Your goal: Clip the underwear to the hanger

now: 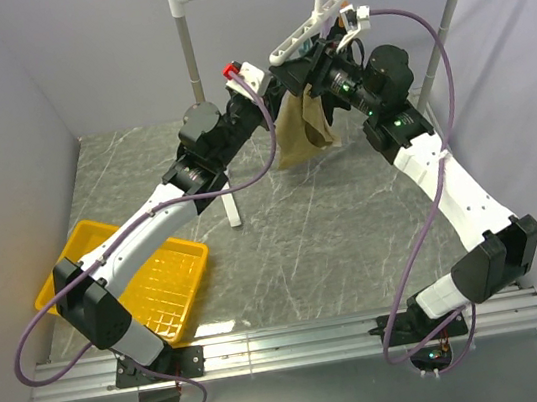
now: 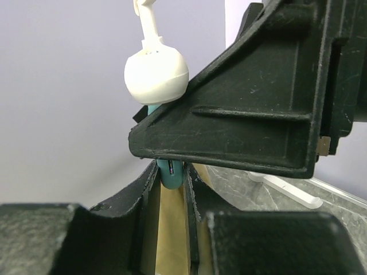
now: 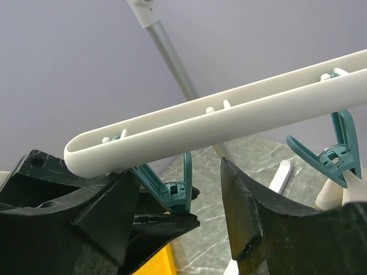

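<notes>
Here's the left gripper (image 2: pixel 172 184) pinched narrow on the tan soft-fabric underwear (image 2: pixel 174 235), the small teal plastic clip (image 3: pixel 174 195) dead ahead of its fingertips, while the right gripper (image 3: pixel 173 172) stands wide astride that clip, the white plastic bar hanger (image 3: pixel 229 117) running crosswise just beyond its jaws.
</notes>
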Robot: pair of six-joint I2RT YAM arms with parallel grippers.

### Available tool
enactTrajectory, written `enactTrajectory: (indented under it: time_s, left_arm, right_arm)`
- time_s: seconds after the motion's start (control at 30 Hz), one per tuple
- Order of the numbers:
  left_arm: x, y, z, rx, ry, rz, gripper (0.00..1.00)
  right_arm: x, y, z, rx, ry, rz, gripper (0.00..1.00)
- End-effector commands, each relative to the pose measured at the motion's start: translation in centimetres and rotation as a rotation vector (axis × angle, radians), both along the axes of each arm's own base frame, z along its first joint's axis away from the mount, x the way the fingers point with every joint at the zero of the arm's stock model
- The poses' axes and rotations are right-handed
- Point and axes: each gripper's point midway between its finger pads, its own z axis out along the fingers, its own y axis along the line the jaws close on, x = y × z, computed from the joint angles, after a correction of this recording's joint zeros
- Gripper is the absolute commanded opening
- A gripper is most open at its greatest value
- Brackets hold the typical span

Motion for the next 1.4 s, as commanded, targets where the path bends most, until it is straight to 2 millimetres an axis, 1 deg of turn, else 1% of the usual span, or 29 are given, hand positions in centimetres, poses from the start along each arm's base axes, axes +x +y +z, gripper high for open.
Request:
enactTrajectory:
  time_s: [0.0,0.1,0.33,0.43,0.47,0.53,0.57,0.63,0.67,0.7,0.73,0.77,0.83,0.87,0.97,1.0,1.07,1.1,1.13,1.17,1.2,1.23,1.27,1.3,1.33,1.37]
  left_arm:
    - [-1.0,-1.7,-1.4,0.037,0.049,-0.059,0.09]
    - [-1.0,-1.7,-1.3,0.028,0.063,-0.058,0.09]
    - [-0.8,-1.8,-1.5,0.021,0.081,-0.056,0.09]
    - [-0.7,-2.0,-1.7,0.025,0.089,-0.055,0.08]
    - [-0.6,-1.9,-1.7,0.023,0.09,-0.052,0.08]
    - [-0.7,-1.9,-1.8,0.026,0.092,-0.053,0.08]
    - [-0.7,-1.9,-1.8,0.025,0.092,-0.052,0.09]
    - [-0.6,-1.8,-2.1,0.029,0.095,-0.046,0.1]
    - [-0.7,-1.8,-2.1,0.028,0.092,-0.048,0.13]
    - [-0.7,-1.7,-2.3,0.031,0.095,-0.048,0.15]
    - [-0.9,-1.6,-2.2,0.028,0.091,-0.05,0.18]
    - [-0.9,-1.6,-2.3,0.033,0.091,-0.05,0.29]
    - [-1.2,-1.3,-2.4,0.035,0.094,-0.05,0.38]
    - [-1.3,-1.2,-2.5,0.038,0.093,-0.048,0.44]
    - [-2.0,-0.4,-2.9,0.044,0.092,-0.049,0.54]
    - [-2.2,-0.1,-3.0,0.043,0.094,-0.044,0.55]
    - [-2.7,0.8,-3.8,0.041,0.118,-0.045,0.58]
    - [-2.9,1.0,-5.2,0.058,0.142,-0.05,0.58]
    - [-3.1,1.8,-5.2,0.056,0.149,-0.051,0.59]
    - [-3.7,1.6,-5.8,0.065,0.161,-0.089,0.61]
    - [-4.1,1.7,-7.6,0.094,0.187,-0.109,0.63]
    - [-4.7,1.9,-8.3,0.121,0.197,-0.139,0.64]
    - [-5.9,1.3,-9.4,0.178,0.182,-0.212,0.67]
    - [-6.7,1.0,-11.0,0.223,0.189,-0.26,0.68]
    - [-7.4,0.7,-11.8,0.257,0.185,-0.301,0.7]
    - [-8.0,0.7,-13.4,0.329,0.18,-0.339,0.74]
  right_arm:
    - [-2.8,-1.0,6.4,0.082,-0.23,-0.012,0.64]
    - [-3.0,-1.4,6.6,0.086,-0.268,-0.037,0.63]
    - [-3.1,-1.7,5.8,0.085,-0.301,-0.06,0.63]
    - [-3.2,-1.8,5.7,0.08,-0.325,-0.067,0.61]
    - [-3.1,-2.0,5.8,0.082,-0.332,-0.077,0.56]
    - [-3.0,-1.9,5.8,0.083,-0.336,-0.076,0.5]
    - [-3.2,-1.8,6.0,0.083,-0.341,-0.071,0.43]
    - [-3.2,-1.8,6.0,0.083,-0.34,-0.065,0.36]
    - [-3.2,-1.8,6.0,0.085,-0.338,-0.064,0.31]
    - [-3.2,-1.7,6.0,0.082,-0.336,-0.06,0.28]
    - [-3.3,-1.7,6.1,0.083,-0.336,-0.058,0.25]
    - [-3.3,-1.7,6.0,0.083,-0.333,-0.057,0.2]
    - [-3.3,-1.6,6.0,0.081,-0.327,-0.054,0.14]
    - [-3.3,-1.6,6.0,0.08,-0.325,-0.054,0.11]
    - [-3.3,-1.5,5.9,0.075,-0.319,-0.046,0.08]
    - [-3.2,-1.5,5.8,0.072,-0.314,-0.046,0.07]
    - [-3.3,-1.5,6.0,0.072,-0.316,-0.048,0.04]
    - [-3.2,-1.5,5.9,0.071,-0.309,-0.049,0.03]
    - [-3.3,-1.6,6.0,0.072,-0.31,-0.049,0.02]
    - [-3.2,-1.5,5.9,0.071,-0.308,-0.049,0.0]
    - [-3.3,-1.5,5.8,0.068,-0.305,-0.046,0.0]
    - [-3.2,-1.4,5.8,0.067,-0.303,-0.046,0.0]
    - [-3.2,-1.4,5.8,0.068,-0.301,-0.048,0.0]
    - [-3.1,-1.5,5.7,0.065,-0.296,-0.049,0.0]
    - [-3.2,-1.5,5.8,0.065,-0.296,-0.049,0.0]
    - [-3.1,-1.5,5.8,0.064,-0.291,-0.05,0.0]
